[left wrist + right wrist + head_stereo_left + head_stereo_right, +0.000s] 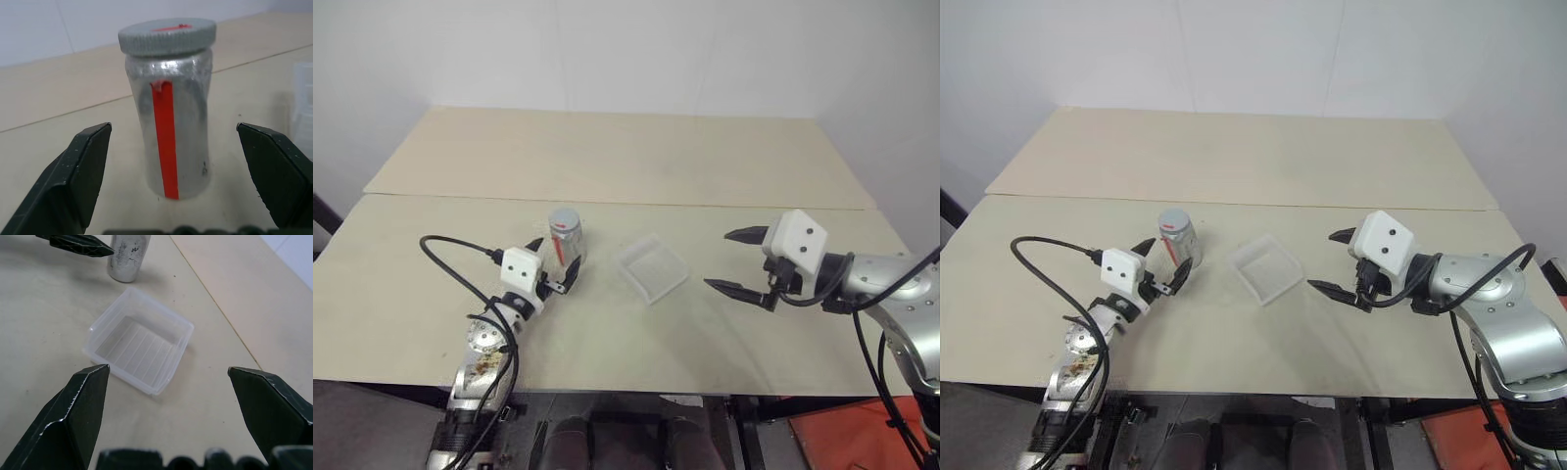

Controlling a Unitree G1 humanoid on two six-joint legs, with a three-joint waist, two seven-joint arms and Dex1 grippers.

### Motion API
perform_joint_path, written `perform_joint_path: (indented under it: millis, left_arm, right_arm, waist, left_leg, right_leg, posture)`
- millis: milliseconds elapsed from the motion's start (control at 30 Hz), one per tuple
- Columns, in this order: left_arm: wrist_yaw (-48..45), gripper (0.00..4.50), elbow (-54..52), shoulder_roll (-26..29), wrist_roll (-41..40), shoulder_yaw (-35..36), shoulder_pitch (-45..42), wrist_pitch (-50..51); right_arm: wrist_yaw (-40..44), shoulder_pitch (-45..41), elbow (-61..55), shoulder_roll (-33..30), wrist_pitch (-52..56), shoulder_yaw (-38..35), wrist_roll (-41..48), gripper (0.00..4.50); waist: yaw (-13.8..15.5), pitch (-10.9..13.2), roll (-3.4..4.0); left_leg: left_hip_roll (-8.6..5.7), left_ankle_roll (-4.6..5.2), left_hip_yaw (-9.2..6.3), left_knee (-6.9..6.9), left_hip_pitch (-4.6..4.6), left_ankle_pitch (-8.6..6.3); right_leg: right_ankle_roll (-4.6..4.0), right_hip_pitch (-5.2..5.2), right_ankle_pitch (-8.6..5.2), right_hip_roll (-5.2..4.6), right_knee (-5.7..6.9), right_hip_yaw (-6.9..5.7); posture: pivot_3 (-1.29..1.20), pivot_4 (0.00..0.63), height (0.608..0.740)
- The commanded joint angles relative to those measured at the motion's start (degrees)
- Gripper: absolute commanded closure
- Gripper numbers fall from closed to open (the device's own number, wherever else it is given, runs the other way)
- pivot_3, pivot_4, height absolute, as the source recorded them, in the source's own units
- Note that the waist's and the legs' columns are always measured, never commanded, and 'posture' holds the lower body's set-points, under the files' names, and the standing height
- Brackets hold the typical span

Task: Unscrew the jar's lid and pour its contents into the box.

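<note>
nearby, jar (pixel 566 238) stands between spread left end effector (pixel 558 267) fingers, untouched.

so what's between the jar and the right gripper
The box lies between them, standing empty on the table. The head views show it between the jar and the right gripper, and the right wrist view shows it too.
</note>
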Motion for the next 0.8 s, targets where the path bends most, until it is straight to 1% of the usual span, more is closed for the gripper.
perform_joint_path:
  millis: [33,167,333,500,600,700,800]
  left_arm:
    - [2.4,0.03,2.4,-1.7,0.7,0.1,-2.6,-3.4]
    - [3.2,0.03,5.5,-3.0,0.7,-0.2,-4.7,-4.9]
    - [3.7,0.03,8.8,-3.2,0.9,-0.3,-7.1,-5.6]
    - [1.9,0.03,9.8,-3.6,-1.9,0.4,-8.2,-5.0]
    - [1.0,0.65,10.6,-3.9,-3.6,0.8,-8.9,-3.7]
    - [1.8,1.63,11.4,-4.4,-4.6,1.5,-9.9,-1.5]
    - [2.1,2.58,12.0,-4.7,-4.7,1.8,-10.5,-1.4]
  right_arm:
    - [-0.9,-0.8,-2.2,-1.0,0.7,-2.3,0.4,0.0]
    - [-1.3,-0.6,-2.4,-1.3,1.2,-2.4,0.1,0.0]
    - [-2.1,-0.3,-2.8,-1.6,1.7,-2.6,-0.2,0.0]
    - [-3.0,0.8,-3.4,-1.7,2.2,-2.9,-0.3,0.0]
    - [-3.4,1.1,-3.8,-1.7,2.4,-3.0,-0.2,0.0]
    - [-3.9,0.9,-3.9,-1.5,2.7,-2.8,-0.2,0.0]
    - [-4.1,0.5,-3.7,-1.4,2.6,-2.6,-0.2,0.0]
  waist:
    - [0.0,0.0,0.0]
    - [0.0,0.0,-0.01]
    - [0.0,0.0,-0.01]
    - [0.0,0.0,-0.01]
    - [0.0,0.0,-0.01]
    - [0.0,0.0,-0.01]
    - [0.0,0.0,-0.01]
  left_leg:
    - [0.0,0.0,0.0,0.0,0.0,0.0]
    - [-0.01,0.0,-0.01,0.01,-0.01,0.0]
    - [-0.01,0.0,-0.01,0.02,-0.01,0.0]
    - [-0.01,0.0,-0.01,0.02,-0.02,0.0]
    - [-0.01,0.0,-0.01,0.02,-0.03,0.0]
    - [-0.02,0.0,-0.01,0.03,-0.03,0.0]
    - [-0.02,0.0,-0.01,0.03,-0.03,0.0]
  right_leg:
    - [0.01,0.0,0.0,0.0,0.0,0.0]
    - [0.03,0.01,0.02,0.0,-0.01,0.0]
    - [0.04,0.01,0.02,0.0,0.0,0.0]
    - [0.04,0.0,0.02,0.0,-0.01,0.0]
    - [0.04,0.0,0.02,0.0,0.0,0.0]
    - [0.05,0.0,0.03,0.0,0.0,0.0]
    - [0.06,0.01,0.03,0.0,-0.01,0.0]
  posture:
    - [0.0,0.15,0.74]
    - [0.0,0.15,0.74]
    - [0.0,0.15,0.74]
    - [0.0,0.15,0.74]
    - [0.0,0.15,0.74]
    - [0.0,0.15,0.74]
    - [0.0,0.15,0.74]
